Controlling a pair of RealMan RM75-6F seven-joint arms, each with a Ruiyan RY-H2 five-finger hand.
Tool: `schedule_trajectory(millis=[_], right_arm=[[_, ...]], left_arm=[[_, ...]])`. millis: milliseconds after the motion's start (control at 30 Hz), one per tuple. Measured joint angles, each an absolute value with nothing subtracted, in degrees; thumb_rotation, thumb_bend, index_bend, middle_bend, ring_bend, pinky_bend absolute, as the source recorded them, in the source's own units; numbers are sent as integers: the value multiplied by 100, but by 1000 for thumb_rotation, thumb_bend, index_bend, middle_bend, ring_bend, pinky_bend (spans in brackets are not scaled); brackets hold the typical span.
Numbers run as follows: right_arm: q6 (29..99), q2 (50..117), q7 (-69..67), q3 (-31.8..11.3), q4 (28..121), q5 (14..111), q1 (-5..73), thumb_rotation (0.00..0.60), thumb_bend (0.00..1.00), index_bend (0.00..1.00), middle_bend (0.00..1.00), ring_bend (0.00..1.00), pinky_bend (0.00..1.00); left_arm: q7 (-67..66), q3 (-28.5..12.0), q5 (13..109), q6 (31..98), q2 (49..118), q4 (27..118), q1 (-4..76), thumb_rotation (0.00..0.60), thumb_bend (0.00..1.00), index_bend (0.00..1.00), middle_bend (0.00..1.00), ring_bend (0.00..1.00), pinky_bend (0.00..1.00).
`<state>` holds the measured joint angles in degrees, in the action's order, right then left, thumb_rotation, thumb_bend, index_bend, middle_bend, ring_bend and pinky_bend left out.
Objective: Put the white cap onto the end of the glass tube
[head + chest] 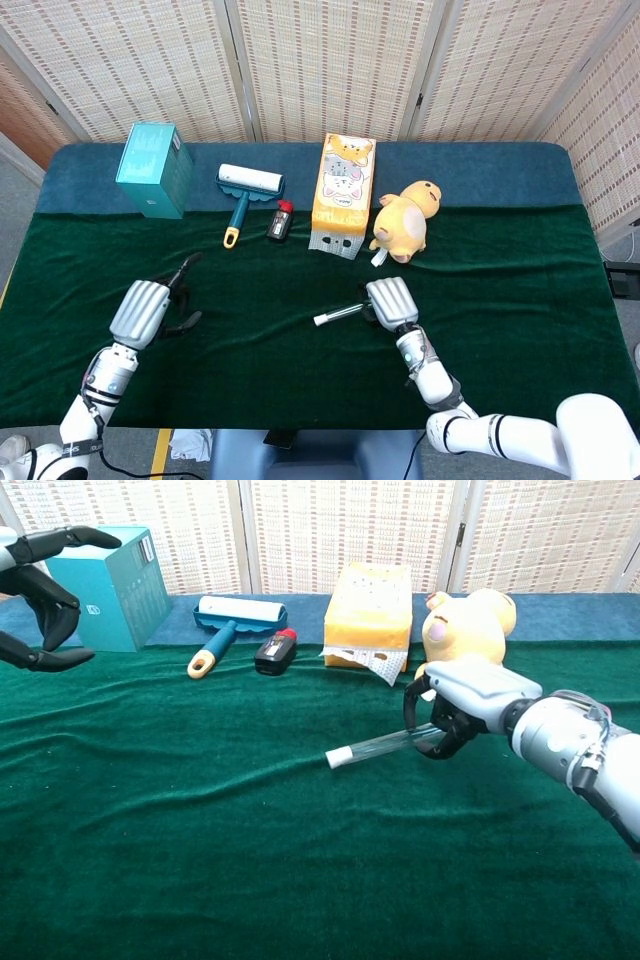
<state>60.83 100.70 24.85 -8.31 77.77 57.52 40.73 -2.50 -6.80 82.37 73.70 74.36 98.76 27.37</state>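
The glass tube point(385, 743) lies low over the green cloth, pointing left, and the white cap point(338, 757) sits on its left end. My right hand point(452, 712) grips the tube's right end with its fingers curled around it. In the head view the right hand point(391, 300) is at centre right, with the glass tube point(345, 314) and white cap point(322, 320) sticking out to its left. My left hand point(150, 306) hovers far to the left with its fingers apart and nothing in it. The chest view shows the left hand point(40, 600) at the top left edge.
Along the back stand a teal box point(155, 169), a lint roller point(243, 192), a small black and red device point(280, 220), an orange carton point(343, 194) and a yellow plush toy point(405, 220). Green cloth point(260, 380) covers the table.
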Motion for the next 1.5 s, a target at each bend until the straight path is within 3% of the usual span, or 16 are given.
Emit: schedule_trajectory(millis=[467, 733, 867, 933, 1033, 1167, 1233, 1333, 1500], right_arm=[[5842, 9747, 2663, -866, 8223, 5455, 3949, 600, 687, 327, 1000, 1000, 1000], [5969, 9303, 2502, -945, 8682, 5575, 3823, 600, 686, 303, 997, 1000, 1000], [6221, 8785, 2392, -922, 9095, 5808, 3627, 600, 687, 309, 916, 979, 1000], [6356, 8493, 2362, -873, 9303, 5927, 3504, 600, 687, 313, 807, 890, 997], [6658, 7938, 2251, -747, 9656, 6208, 3221, 600, 686, 313, 636, 722, 852], [7193, 7207, 1770, -531, 9966, 6802, 2748, 600, 686, 310, 334, 380, 447], [7323, 6986, 1521, -444, 10011, 7029, 2580, 600, 687, 286, 237, 255, 295], [7621, 6658, 1234, -269, 10043, 7405, 2259, 600, 687, 255, 153, 169, 211], [8256, 6226, 849, 7, 10011, 7917, 1627, 600, 686, 244, 126, 128, 207]], left_arm=[[-163, -608, 8180, 7381, 7472, 9780, 2575, 600, 357, 0, 735, 594, 501], [-130, -626, 8074, 7433, 7334, 9769, 2456, 600, 357, 37, 733, 589, 491], [-226, -630, 7918, 7430, 7190, 9763, 2382, 600, 357, 149, 711, 576, 471], [-388, -626, 7779, 7420, 7097, 9761, 2334, 600, 357, 188, 686, 555, 448], [-692, -635, 7526, 7470, 6997, 9726, 2227, 600, 357, 220, 632, 508, 399], [-953, -669, 7294, 7782, 6978, 9562, 2010, 600, 358, 236, 548, 428, 344], [-1012, -669, 7230, 7993, 6980, 9459, 1845, 600, 357, 228, 503, 382, 316], [-981, -605, 7220, 8227, 6951, 9397, 1586, 600, 358, 215, 445, 320, 270], [-811, -389, 7444, 8594, 6880, 9441, 1179, 600, 358, 202, 403, 286, 231]])
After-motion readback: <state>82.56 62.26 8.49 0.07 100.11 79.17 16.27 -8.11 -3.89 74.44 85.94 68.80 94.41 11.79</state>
